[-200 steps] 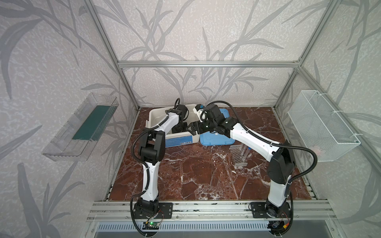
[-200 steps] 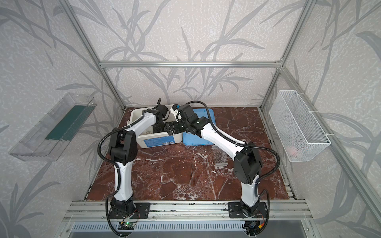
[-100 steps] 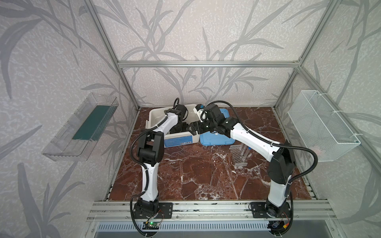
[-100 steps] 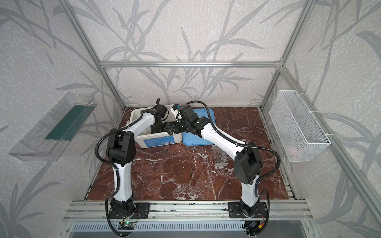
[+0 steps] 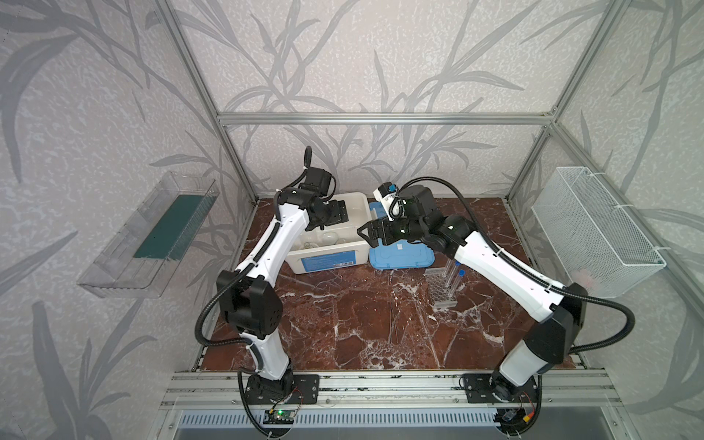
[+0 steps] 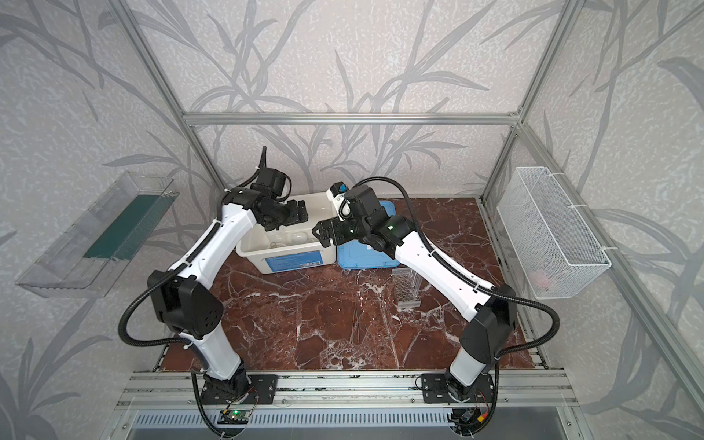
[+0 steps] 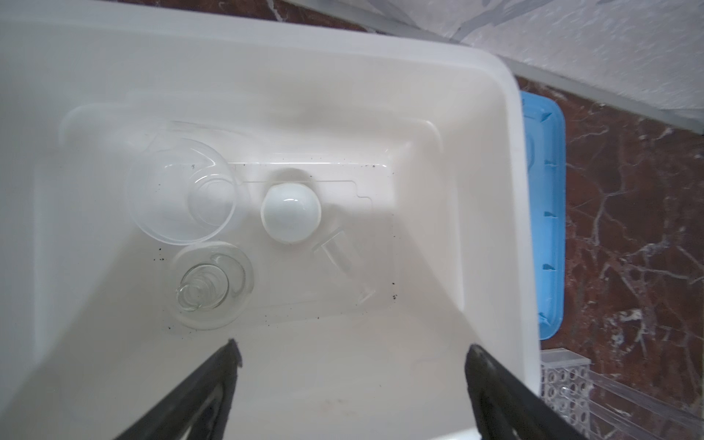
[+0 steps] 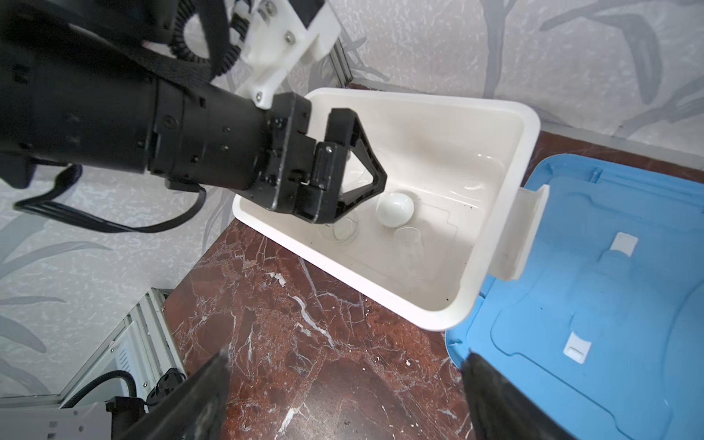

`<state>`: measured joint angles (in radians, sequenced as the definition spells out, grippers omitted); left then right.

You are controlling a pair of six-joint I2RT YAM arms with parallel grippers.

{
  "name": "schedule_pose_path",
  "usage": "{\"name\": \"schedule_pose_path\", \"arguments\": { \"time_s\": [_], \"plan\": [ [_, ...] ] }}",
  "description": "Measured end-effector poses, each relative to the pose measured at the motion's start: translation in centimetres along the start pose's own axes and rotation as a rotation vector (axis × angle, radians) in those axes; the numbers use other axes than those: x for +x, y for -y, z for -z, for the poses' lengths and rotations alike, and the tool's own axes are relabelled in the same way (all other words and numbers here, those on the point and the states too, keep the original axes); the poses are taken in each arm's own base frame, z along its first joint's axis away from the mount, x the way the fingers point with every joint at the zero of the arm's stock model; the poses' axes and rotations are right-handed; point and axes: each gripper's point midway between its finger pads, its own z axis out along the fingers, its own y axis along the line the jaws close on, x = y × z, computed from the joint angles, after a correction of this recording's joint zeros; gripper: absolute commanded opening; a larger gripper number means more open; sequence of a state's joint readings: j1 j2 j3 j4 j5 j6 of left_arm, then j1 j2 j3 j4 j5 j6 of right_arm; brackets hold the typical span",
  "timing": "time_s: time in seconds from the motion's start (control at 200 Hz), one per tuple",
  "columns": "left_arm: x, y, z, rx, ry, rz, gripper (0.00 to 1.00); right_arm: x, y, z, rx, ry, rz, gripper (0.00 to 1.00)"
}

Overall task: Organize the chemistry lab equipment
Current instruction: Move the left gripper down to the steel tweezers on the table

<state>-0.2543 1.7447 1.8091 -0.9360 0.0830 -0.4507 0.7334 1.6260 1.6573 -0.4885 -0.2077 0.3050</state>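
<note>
In the left wrist view a clear jar (image 7: 179, 190), a round glass vessel (image 7: 211, 285), a white round object (image 7: 291, 213) and a small clear beaker (image 7: 339, 255) on its side lie inside the white tub (image 7: 491, 190). My left gripper (image 7: 352, 348) hangs open and empty above the tub floor, seen in a top view (image 5: 339, 215) too. My right gripper (image 8: 346, 356) is open and empty over the marble by the tub's front corner (image 5: 364, 232). The clear multi-hole rack (image 5: 444, 291) stands on the marble with blue-capped tubes (image 5: 455, 272) upright in it.
The blue lid (image 5: 400, 257) lies flat against the tub's right side, under the right forearm. A white wire basket (image 5: 594, 232) hangs on the right wall, and a clear tray with a green mat (image 5: 152, 236) on the left wall. The two grippers are close together over the tub.
The left gripper's jaws have spread wider above the tub. Both arms have moved upward.
</note>
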Motion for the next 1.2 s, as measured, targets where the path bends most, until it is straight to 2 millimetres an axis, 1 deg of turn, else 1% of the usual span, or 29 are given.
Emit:
{"name": "schedule_pose_path", "arguments": {
  "time_s": [0.095,0.16,0.225,0.28,0.34,0.405,0.48,0.56,0.67,0.735,0.83,0.89,0.985,1.04,1.145,1.2],
  "plan": [
    [-0.2,1.2,2.7,0.071,0.033,0.002,0.99,0.6,0.2,1.8,0.012,0.002,0.005,1.0],
    [0.2,2.2,4.6,0.122,0.049,-0.003,0.99,1.4,0.5,2.8,0.027,-0.009,0.003,0.99],
    [1.0,3.2,6.4,0.164,0.061,-0.025,0.99,2.5,1.1,3.8,0.051,-0.031,-0.004,0.99],
    [2.4,4.3,7.8,0.199,0.062,-0.053,0.99,3.9,1.6,4.6,0.073,-0.054,-0.006,0.99],
    [4.4,5.5,8.9,0.237,0.048,-0.083,0.99,5.4,2.0,5.5,0.089,-0.082,-0.007,0.99],
    [6.7,6.4,9.6,0.266,0.021,-0.112,0.99,7.1,2.4,6.7,0.105,-0.104,-0.006,0.99],
    [9.5,7.5,9.9,0.289,-0.02,-0.144,0.97,8.9,2.7,8.0,0.116,-0.12,-0.007,1.0],
    [12.8,8.4,9.4,0.302,-0.077,-0.176,0.96,10.5,3.0,9.5,0.124,-0.123,-0.005,0.98],
    [17.3,9.0,7.7,0.286,-0.169,-0.205,0.92,12.7,3.5,11.1,0.135,-0.131,-0.007,0.96],
    [19.8,9.2,6.5,0.272,-0.213,-0.22,0.89,13.8,3.8,11.5,0.143,-0.138,-0.01,0.95],
    [22.8,9.5,4.9,0.254,-0.27,-0.231,0.8,15.4,4.3,11.7,0.154,-0.167,-0.019,0.91],
    [24.4,9.8,3.9,0.243,-0.299,-0.238,0.78,16.5,4.7,11.6,0.164,-0.189,-0.024,0.9],
    [26.6,10.6,2.2,0.222,-0.339,-0.239,0.68,18.1,5.4,11.3,0.18,-0.232,-0.035,0.9],
    [27.9,10.9,1.1,0.206,-0.359,-0.24,0.65,18.9,5.6,11.2,0.186,-0.248,-0.041,0.9],
    [29.9,10.9,-1.0,0.168,-0.396,-0.23,0.6,19.9,6.0,11.3,0.195,-0.26,-0.055,0.89],
    [30.9,10.7,-1.9,0.153,-0.412,-0.23,0.59,20.1,6.1,11.5,0.198,-0.257,-0.059,0.89]
  ]
}}
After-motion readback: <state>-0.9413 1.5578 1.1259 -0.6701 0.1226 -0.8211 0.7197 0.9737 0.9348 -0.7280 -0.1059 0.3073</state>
